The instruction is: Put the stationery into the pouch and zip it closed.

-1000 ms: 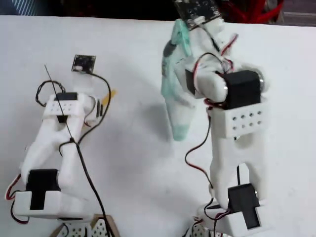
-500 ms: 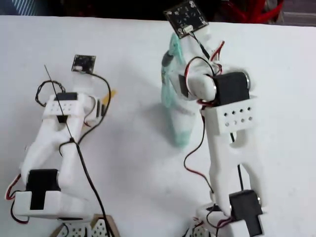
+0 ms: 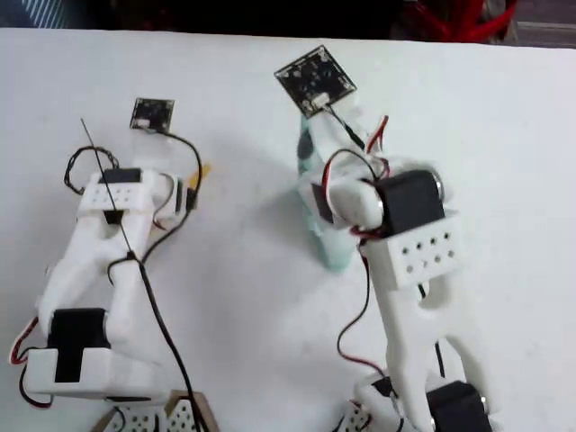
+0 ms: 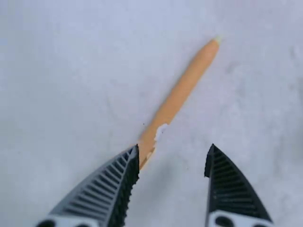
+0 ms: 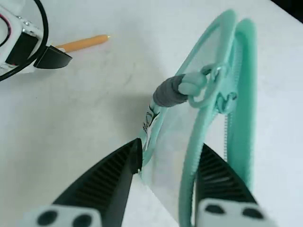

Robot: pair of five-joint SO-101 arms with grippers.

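Observation:
An orange pen (image 4: 182,90) lies flat on the white table (image 3: 243,297). My left gripper (image 4: 173,156) stands open over its near end, with one finger (image 4: 124,177) touching the pen. In the high view the pen (image 3: 205,169) pokes out beside the left gripper (image 3: 191,191). A mint-green see-through pouch (image 5: 222,94) stands with its zipped mouth gaping, its grey and green pull tab (image 5: 182,87) hanging at the far end. My right gripper (image 5: 169,153) straddles the pouch's near rim. Under the right arm (image 3: 409,234) the pouch (image 3: 335,252) shows in part.
The left arm's finger (image 5: 49,57) and the pen (image 5: 85,42) lie a short way from the pouch. Cables trail from both arms. A wooden block (image 3: 193,409) sits at the table's front edge. The dark far edge (image 3: 180,18) bounds the table.
The right arm has drawn back toward its base, dragging the pouch along with it. The left arm and the pen have stayed still.

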